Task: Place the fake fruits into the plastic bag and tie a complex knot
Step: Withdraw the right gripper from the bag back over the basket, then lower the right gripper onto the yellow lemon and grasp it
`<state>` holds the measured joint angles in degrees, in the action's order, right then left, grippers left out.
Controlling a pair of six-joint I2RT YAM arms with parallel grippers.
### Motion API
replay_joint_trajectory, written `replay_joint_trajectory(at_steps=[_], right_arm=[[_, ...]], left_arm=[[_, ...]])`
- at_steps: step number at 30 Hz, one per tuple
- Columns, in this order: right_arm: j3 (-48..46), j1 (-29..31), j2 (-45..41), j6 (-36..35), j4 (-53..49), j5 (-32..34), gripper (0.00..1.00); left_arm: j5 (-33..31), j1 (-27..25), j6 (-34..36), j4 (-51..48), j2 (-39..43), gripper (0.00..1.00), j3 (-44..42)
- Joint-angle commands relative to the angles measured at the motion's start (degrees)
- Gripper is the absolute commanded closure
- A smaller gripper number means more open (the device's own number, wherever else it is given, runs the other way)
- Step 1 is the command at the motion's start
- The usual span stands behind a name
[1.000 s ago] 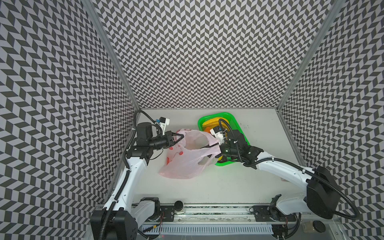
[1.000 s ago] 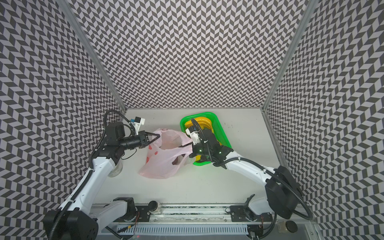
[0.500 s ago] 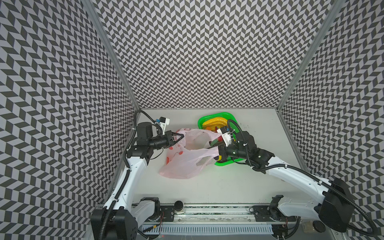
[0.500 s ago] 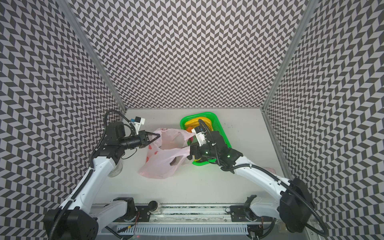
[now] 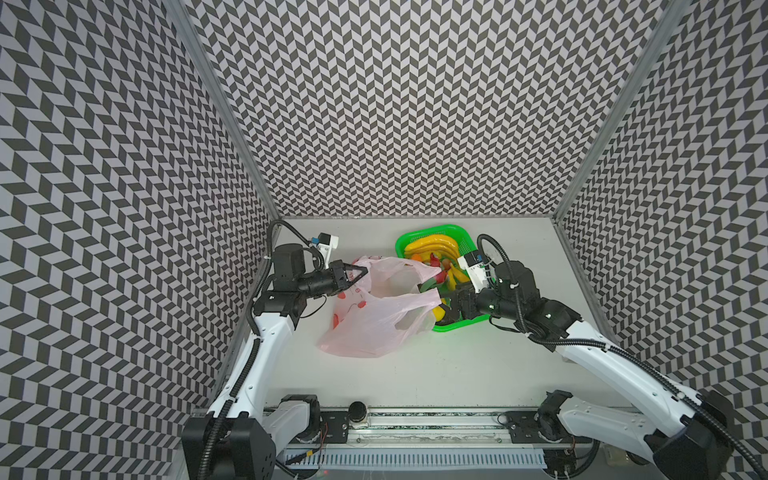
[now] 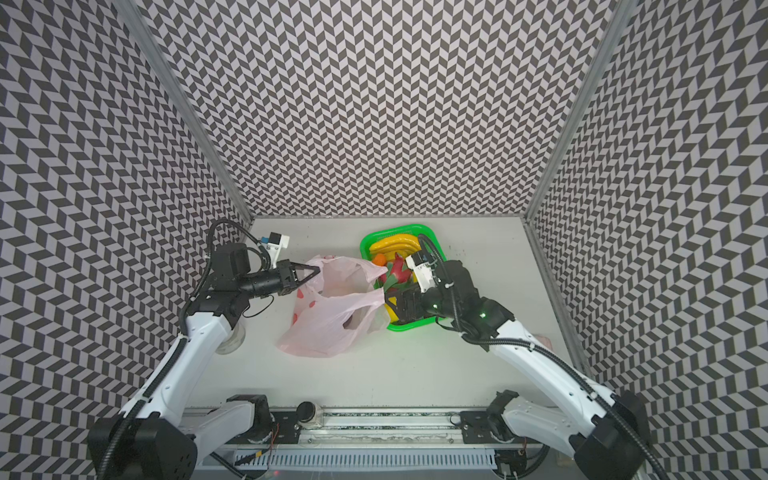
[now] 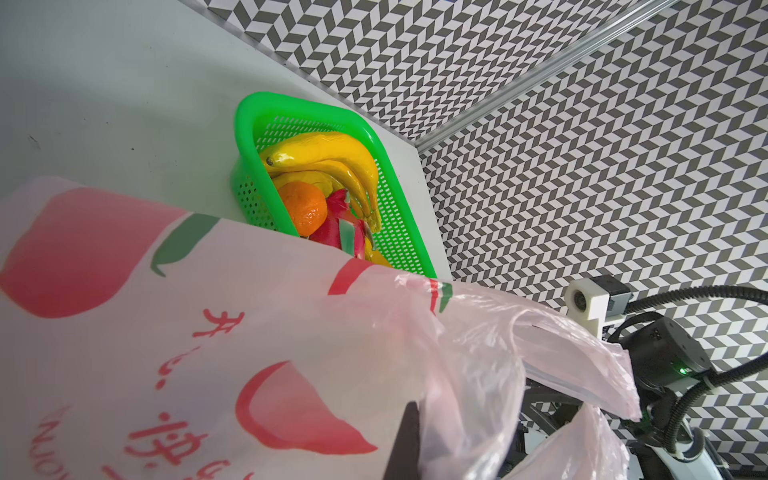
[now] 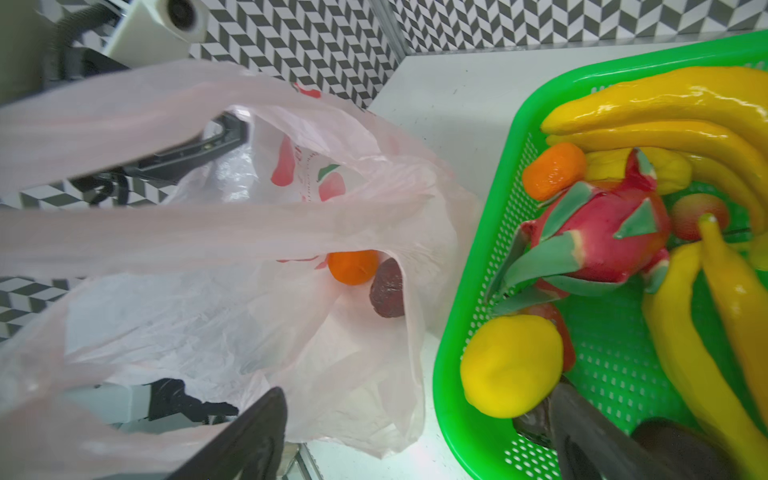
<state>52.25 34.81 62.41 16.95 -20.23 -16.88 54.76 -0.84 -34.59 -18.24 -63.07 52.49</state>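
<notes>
The pale-pink plastic bag (image 5: 374,328) (image 6: 328,332) lies open on the table. My left gripper (image 5: 360,272) (image 7: 419,419) is shut on the bag's left rim and holds it up. Inside the bag (image 8: 208,316) lie an orange (image 8: 352,266) and a dark ball (image 8: 386,286). More fake fruits fill the green basket (image 5: 415,239) (image 8: 444,386): bananas (image 8: 665,108), an orange (image 8: 552,170), a dragon fruit (image 8: 598,237) and a lemon (image 8: 511,365). My right gripper (image 5: 444,301) (image 8: 415,440) hangs open over the basket's near-left corner, beside the bag's handle, holding nothing.
Patterned walls close in the table on three sides. A metal rail (image 5: 415,419) runs along the front edge. A clear round object (image 6: 230,340) sits under my left arm. The basket (image 7: 249,108) stands right against the bag's right side.
My right arm has drawn back to the right, from the bag's mouth toward the basket, and its jaws have opened wider. The left arm and the bag's rim have stayed put.
</notes>
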Motion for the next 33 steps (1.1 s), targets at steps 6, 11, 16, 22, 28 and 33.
replay_joint_trajectory(at_steps=[6, 11, 16, 22, 28, 33], right_arm=[[2.76, -4.79, 1.54, -3.72, -8.28, 2.91, 0.03], [0.81, -5.07, 4.34, -0.32, -5.39, -0.2, 0.03], [0.94, -5.09, 9.94, 1.09, -2.7, -5.5, 0.03], [2.78, -5.05, 18.41, 1.89, -3.71, -9.08, 0.1], [2.2, -5.0, 22.34, 4.21, 0.44, -11.46, 0.09], [2.24, -5.0, 24.36, 5.26, 2.53, -12.03, 0.1]], left_arm=[[1.37, 2.6, 0.43, 1.37, -0.26, 1.0, 1.04], [1.53, 3.57, 0.54, 1.19, 0.16, 1.0, 0.64], [1.88, 3.74, 0.55, 0.91, 0.49, 1.0, 0.27], [2.1, 3.75, 0.51, 1.01, 0.92, 1.0, -0.33], [2.1, 3.74, 0.5, 1.06, 1.28, 1.0, -0.5], [2.05, 3.83, 0.6, 1.09, 1.36, 1.0, -0.68]])
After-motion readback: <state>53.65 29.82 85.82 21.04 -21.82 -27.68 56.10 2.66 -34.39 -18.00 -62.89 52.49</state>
